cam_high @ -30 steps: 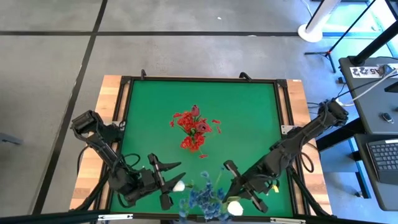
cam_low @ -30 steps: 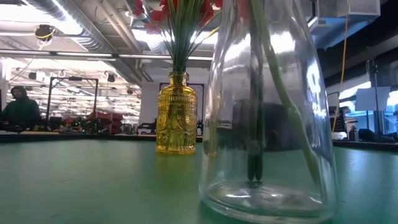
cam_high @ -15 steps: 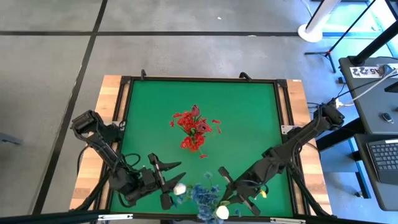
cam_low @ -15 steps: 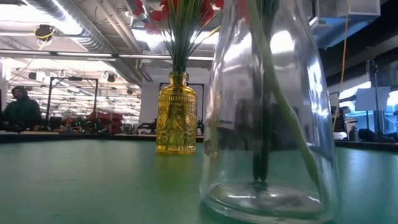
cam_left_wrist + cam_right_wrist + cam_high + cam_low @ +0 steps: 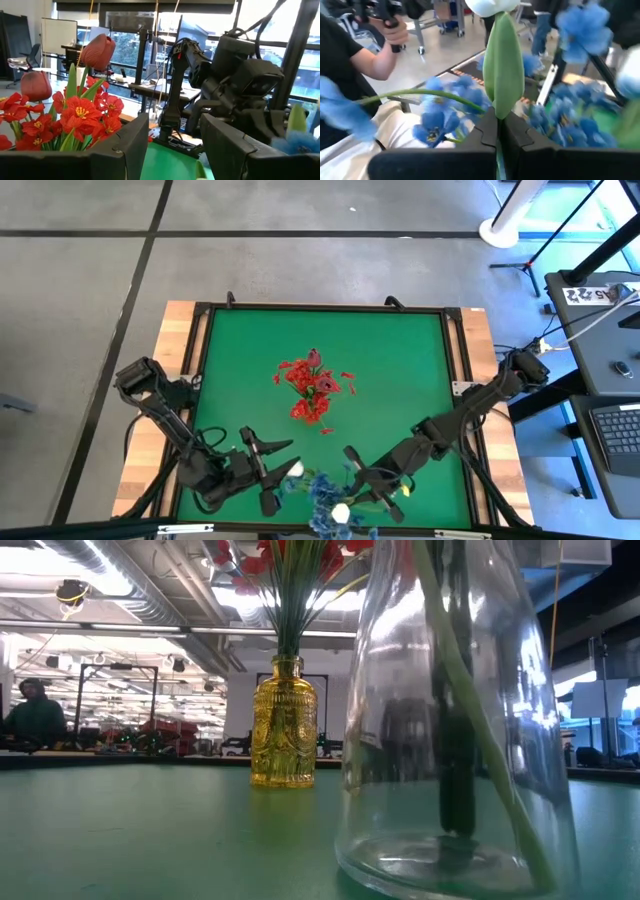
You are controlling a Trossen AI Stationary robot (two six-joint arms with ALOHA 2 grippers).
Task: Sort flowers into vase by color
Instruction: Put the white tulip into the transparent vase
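A clear glass vase (image 5: 455, 740) at the table's near edge holds blue flowers (image 5: 325, 495) on green stems. My right gripper (image 5: 352, 500) is at the blue blossoms, shut on a white tulip-like flower whose bud (image 5: 340, 512) lies over them. My left gripper (image 5: 275, 475) stands open left of the vase, level, nothing between its fingers (image 5: 120, 150). A second white bud (image 5: 293, 470) shows just off its fingertips. Red flowers (image 5: 312, 390) stand in a yellow vase (image 5: 284, 720) at mid-table. My right gripper pinches the white flower between its two fingers (image 5: 485, 132), just under the green leaf (image 5: 502, 75) below the bud. The fingers come about level from the table's right side. Bud and leaf rise beyond the fingertips; the lower stem is hidden behind the fingers and the blue blossoms.
The green mat (image 5: 400, 360) lies in a black frame on a wooden table. A person in a black sleeve (image 5: 350, 55) stands beyond the near edge, holding a dark handle. Another person (image 5: 30, 710) shows far off in the room.
My right gripper has sunk and gone toward the table's left edge, rolling a little, and has carried the white bud in over the blue blossoms. The clear vase has shifted slightly sideways on the mat, and the stems inside have moved with it.
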